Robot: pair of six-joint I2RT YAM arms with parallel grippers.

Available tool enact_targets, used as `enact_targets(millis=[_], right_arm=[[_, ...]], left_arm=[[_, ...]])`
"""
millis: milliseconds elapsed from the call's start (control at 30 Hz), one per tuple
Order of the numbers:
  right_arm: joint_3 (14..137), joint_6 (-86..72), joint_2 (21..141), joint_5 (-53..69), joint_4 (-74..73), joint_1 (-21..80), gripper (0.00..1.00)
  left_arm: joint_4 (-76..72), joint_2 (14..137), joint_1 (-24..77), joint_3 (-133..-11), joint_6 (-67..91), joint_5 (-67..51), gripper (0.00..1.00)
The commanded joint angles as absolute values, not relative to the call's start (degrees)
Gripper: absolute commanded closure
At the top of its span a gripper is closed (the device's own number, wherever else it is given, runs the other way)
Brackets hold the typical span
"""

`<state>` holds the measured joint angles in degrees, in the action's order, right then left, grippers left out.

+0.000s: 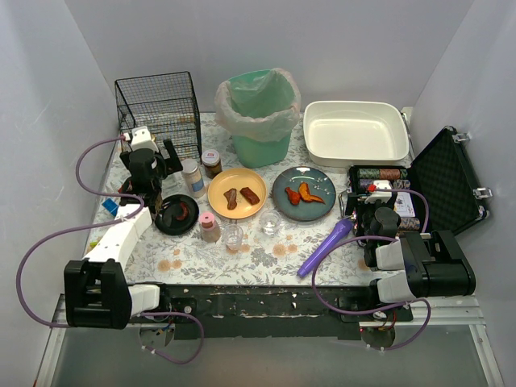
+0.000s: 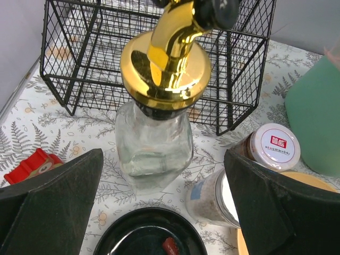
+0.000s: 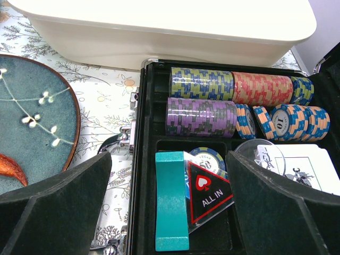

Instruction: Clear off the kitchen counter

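Left hand [image 2: 163, 175] wide open, one finger each side of glass bottle [image 2: 154, 143], ready to squeeze, I think.
Right hand [image 3: 169, 159] wide open too, over chip case [image 3: 142, 212], holding nothing.
Table [image 1: 266, 256] under both arms. Orange plate [image 1: 236, 173], blue plate [image 1: 278, 189] on it, lots left to clear.

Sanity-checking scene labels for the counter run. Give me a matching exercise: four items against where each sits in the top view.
Items:
1. black wire basket
2. white basin
3. poker chip case
4. purple handle

Places:
A. right edge, lid open
B. back left corner
C. near edge, closer to the arms than the blue plate
D. back right, beside the green bin

Pairs: 1-B, 2-D, 3-A, 4-C
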<state>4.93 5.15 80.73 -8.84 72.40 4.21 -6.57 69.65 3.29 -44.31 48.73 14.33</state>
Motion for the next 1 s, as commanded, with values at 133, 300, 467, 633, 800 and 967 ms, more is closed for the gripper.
enact_targets(millis=[133, 300, 467, 633, 800, 967], right_arm=[[5.8, 5.71, 80.95, -9.58, 75.06, 4.39, 0.03], [5.8, 5.71, 80.86, -9.75, 75.06, 4.39, 0.03], [5.8, 5.71, 80.86, -9.67, 75.06, 4.31, 0.03], [5.8, 5.71, 80.86, -9.67, 75.06, 4.31, 0.03], [5.8, 5.71, 80.95, -9.67, 75.15, 4.39, 0.03], [5.8, 5.63, 80.86, -9.67, 75.06, 4.31, 0.03]], left_arm=[[-11.95, 72.24, 1.58, -46.23, 43.68, 13.01, 0.02], [-16.43, 74.09, 0.79, -43.25, 44.74, 14.15, 0.03], [-21.88, 75.23, 0.79, -40.7, 46.67, 14.77, 0.1], [-24.34, 77.34, 0.79, -39.99, 47.02, 14.33, 0.17], [-24.52, 79.54, 0.79, -41.04, 46.58, 14.5, 0.29], [-23.29, 81.3, 0.79, -42.45, 46.41, 14.5, 0.39]])
